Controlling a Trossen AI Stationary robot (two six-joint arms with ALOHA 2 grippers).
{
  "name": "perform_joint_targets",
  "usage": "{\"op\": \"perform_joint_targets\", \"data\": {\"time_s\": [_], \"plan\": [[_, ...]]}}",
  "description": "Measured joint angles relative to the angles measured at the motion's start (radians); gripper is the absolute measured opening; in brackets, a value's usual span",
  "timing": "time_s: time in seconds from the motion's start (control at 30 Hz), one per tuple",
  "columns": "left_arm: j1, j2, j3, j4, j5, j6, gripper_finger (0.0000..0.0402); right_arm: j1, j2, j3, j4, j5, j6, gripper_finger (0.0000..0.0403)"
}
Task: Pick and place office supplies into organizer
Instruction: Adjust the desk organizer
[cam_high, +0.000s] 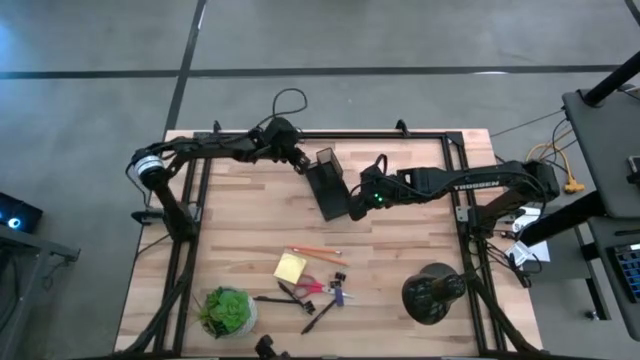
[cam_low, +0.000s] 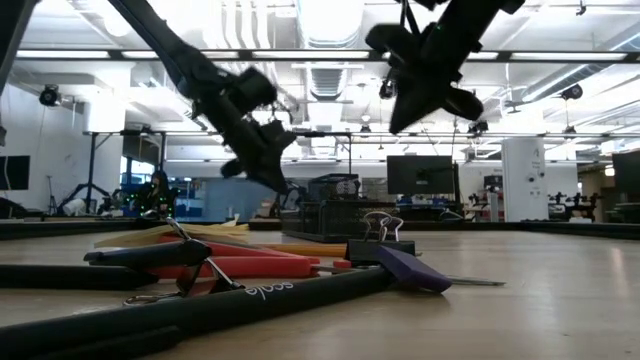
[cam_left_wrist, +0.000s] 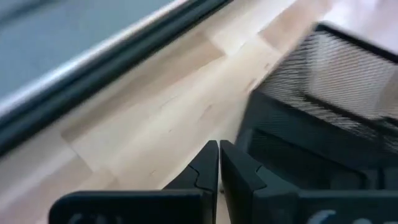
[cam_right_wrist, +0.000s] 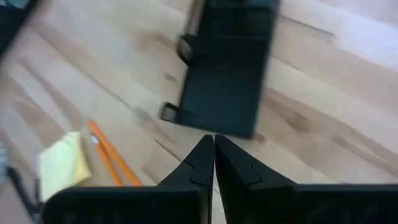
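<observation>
Both arms' jaws are closed and empty, flanking the organizer (cam_high: 328, 185).

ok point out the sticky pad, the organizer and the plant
sticky pad (cam_high: 290, 267), high view, middle of the yellow top sheet
organizer (cam_high: 329, 186), high view, middle of the black mesh box
plant (cam_high: 226, 309), high view, middle of the green leaves

Organizer (cam_left_wrist: 323, 99) blurred, cut off by edge.

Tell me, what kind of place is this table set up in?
Probably a robotics lab or workshop in a big open hall. Two robot arms are mounted on a wooden table, the low view shows exposed ceiling ducts with strip lights, and there are monitors on stands beyond the table.
</observation>
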Motion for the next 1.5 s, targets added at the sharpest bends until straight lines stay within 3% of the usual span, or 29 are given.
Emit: {"op": "perform_joint_targets", "data": {"time_s": [0.3,0.53,1.1,1.2,1.37,1.5], "plan": [[0.014,0.096,0.045,-0.013,0.155,-0.171,0.0000,-0.009,0.000,0.027,0.020,0.008,-0.019,0.0009],[0.004,0.137,0.073,-0.107,0.247,-0.196,0.0000,-0.012,0.000,0.031,0.020,0.010,-0.023,0.0009],[-0.289,-0.029,-0.044,-0.259,0.323,-0.196,0.0000,-0.053,0.000,0.027,-0.041,0.016,-0.045,0.0009],[-0.305,-0.084,-0.069,-0.250,0.321,-0.196,0.0000,-0.059,0.000,0.019,-0.066,0.003,-0.044,0.0009],[-0.295,-0.186,-0.110,-0.284,0.068,-0.196,0.0000,-0.048,0.001,0.000,-0.067,-0.122,-0.020,0.0009],[-0.269,-0.259,-0.132,-0.275,0.034,-0.197,0.0000,-0.002,0.002,-0.024,-0.067,-0.218,0.006,0.0009]]}}
